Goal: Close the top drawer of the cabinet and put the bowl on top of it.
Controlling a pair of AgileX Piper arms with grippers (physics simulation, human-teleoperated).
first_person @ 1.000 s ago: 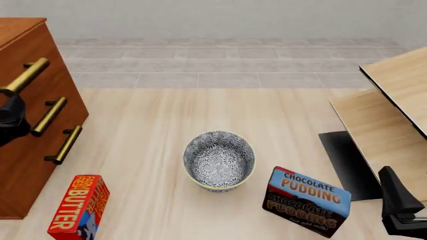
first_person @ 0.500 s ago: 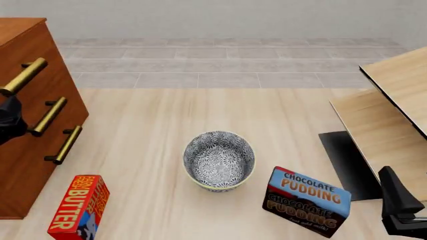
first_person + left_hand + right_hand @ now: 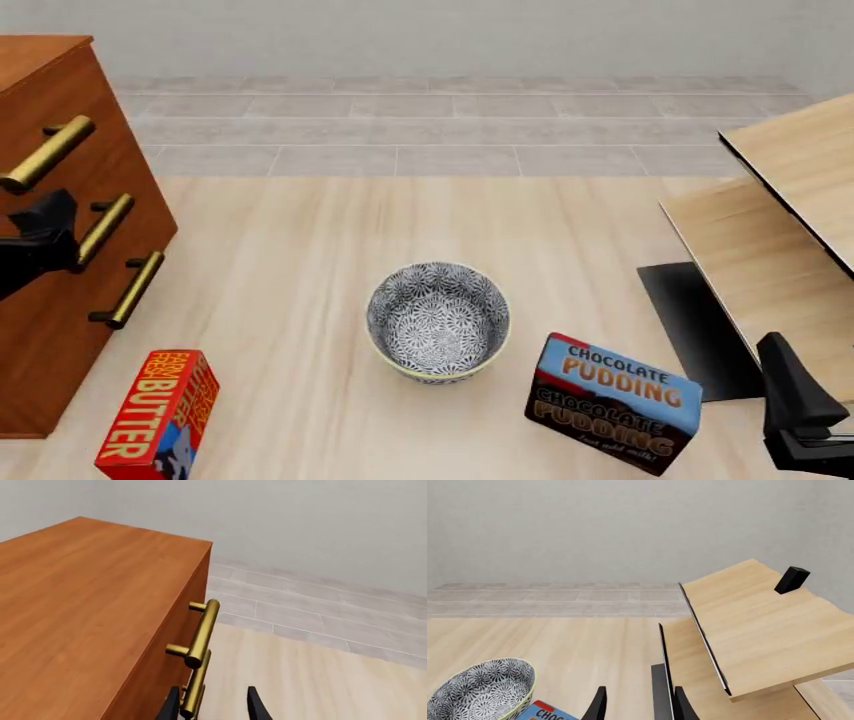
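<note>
Bowl (image 3: 438,320) sat on worktop (image 3: 334,260) w/ nothing gripping it, well right of cabinet (image 3: 60,290), top drawer (image 3: 67,130) looked flush/shut, so placing remained; left fingers (image 3: 257,707) spread by lower handles, right gripper (image 3: 637,705) spread too, idle.

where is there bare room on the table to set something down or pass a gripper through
The widest bare patch is the far half of the table, beyond the bowl, between the cabinet and the tilted pale boards. A narrower free strip lies between the butter box and the bowl. It is crowded on the near right, where the chocolate pudding box sits close to the bowl.
</note>
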